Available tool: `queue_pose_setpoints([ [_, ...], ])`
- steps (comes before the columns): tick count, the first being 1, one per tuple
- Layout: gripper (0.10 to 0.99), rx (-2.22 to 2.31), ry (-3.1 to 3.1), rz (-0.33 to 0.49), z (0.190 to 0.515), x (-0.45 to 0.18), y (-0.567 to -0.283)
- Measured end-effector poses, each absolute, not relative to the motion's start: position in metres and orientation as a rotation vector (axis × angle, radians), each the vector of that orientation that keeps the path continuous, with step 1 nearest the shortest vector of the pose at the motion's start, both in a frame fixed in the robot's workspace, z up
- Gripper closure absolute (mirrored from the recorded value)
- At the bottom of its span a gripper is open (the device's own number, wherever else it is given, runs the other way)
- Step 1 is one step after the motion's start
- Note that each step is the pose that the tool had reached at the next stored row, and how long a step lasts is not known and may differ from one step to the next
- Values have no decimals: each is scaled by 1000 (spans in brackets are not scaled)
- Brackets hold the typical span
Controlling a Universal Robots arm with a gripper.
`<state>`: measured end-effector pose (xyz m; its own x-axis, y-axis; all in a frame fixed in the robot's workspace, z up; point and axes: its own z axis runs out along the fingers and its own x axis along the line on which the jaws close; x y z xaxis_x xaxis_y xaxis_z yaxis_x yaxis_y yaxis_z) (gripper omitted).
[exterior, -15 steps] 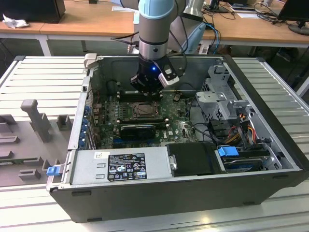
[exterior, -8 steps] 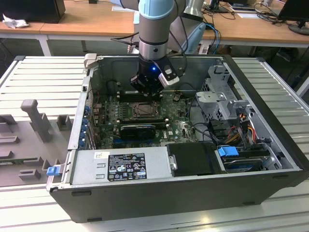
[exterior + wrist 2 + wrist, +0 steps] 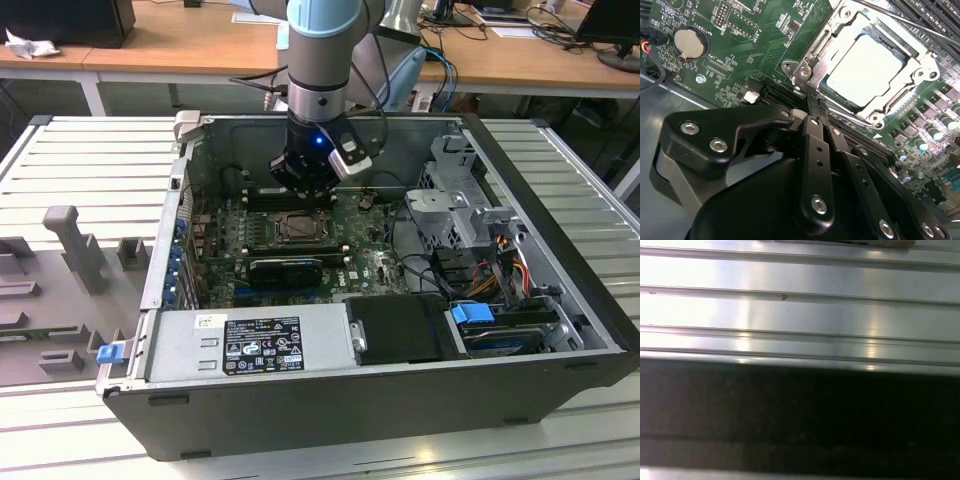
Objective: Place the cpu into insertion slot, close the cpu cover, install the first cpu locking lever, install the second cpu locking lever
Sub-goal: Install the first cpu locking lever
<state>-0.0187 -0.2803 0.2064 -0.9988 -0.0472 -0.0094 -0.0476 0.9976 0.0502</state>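
Cpu point(image 3: 865, 70) (socketed) just beyond pincer point(image 3: 815, 107)

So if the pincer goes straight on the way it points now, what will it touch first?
Probably the lower edge of the cpu cover, lying over the cpu. In the second wrist view the shut pincer points at that edge, though depth is hard to judge.

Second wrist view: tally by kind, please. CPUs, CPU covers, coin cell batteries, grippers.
cpu: 1
cpu cover: 1
coin cell battery: 1
gripper: 1
Total: 4
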Motion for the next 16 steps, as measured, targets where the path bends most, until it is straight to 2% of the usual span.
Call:
queue_pose_setpoints([
  [16,980,-76,3133,60,201,-19,-279],
])
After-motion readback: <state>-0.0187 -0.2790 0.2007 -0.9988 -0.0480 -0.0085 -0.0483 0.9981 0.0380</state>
